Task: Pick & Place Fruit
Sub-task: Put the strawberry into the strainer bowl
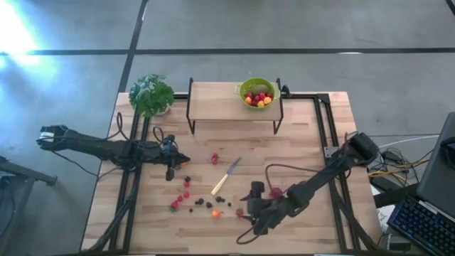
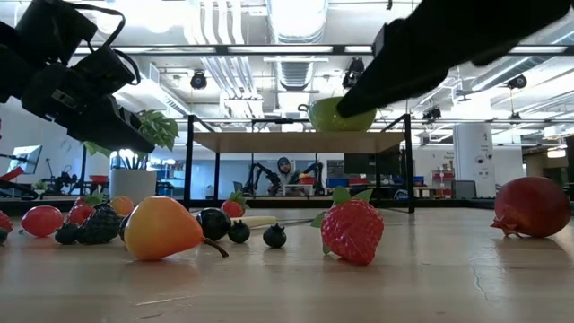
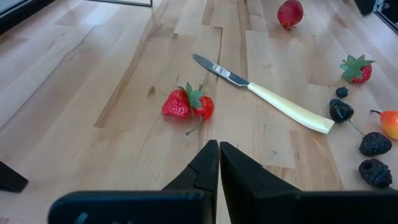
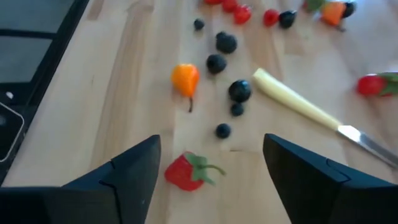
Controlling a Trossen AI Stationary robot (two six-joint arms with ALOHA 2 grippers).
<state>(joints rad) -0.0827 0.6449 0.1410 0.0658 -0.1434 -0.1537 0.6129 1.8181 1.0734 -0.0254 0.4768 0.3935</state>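
A pale wooden table (image 1: 298, 142) stands on a grey concrete floor (image 1: 298, 28) crossed by dark lines. At its far left corner sits a leafy plant (image 1: 151, 94). The left gripper (image 1: 170, 175) hovers over the left part of the boards, its jaws closed on nothing, with a strawberry (image 3: 177, 104) and a small red fruit (image 3: 205, 107) lying touching each other just ahead of it. Most of the fruit (image 1: 195, 201) lies scattered near the table's front edge (red berries, dark berries, one orange piece (image 4: 185, 78)), beside a pale-handled knife (image 1: 226, 176). Along the far edge stands a low wooden shelf (image 1: 213, 103) on dark legs, with a green bowl (image 1: 257, 92) of more fruit on top. Right of the knife, the right gripper (image 1: 257, 210) hangs low with jaws wide open, a second strawberry (image 4: 185, 172) on the wood between its fingers (image 4: 134, 168). In the room behind, ceiling lights (image 2: 296, 18) and pipes run overhead, and a person (image 2: 285, 172) sits at other robot arms.
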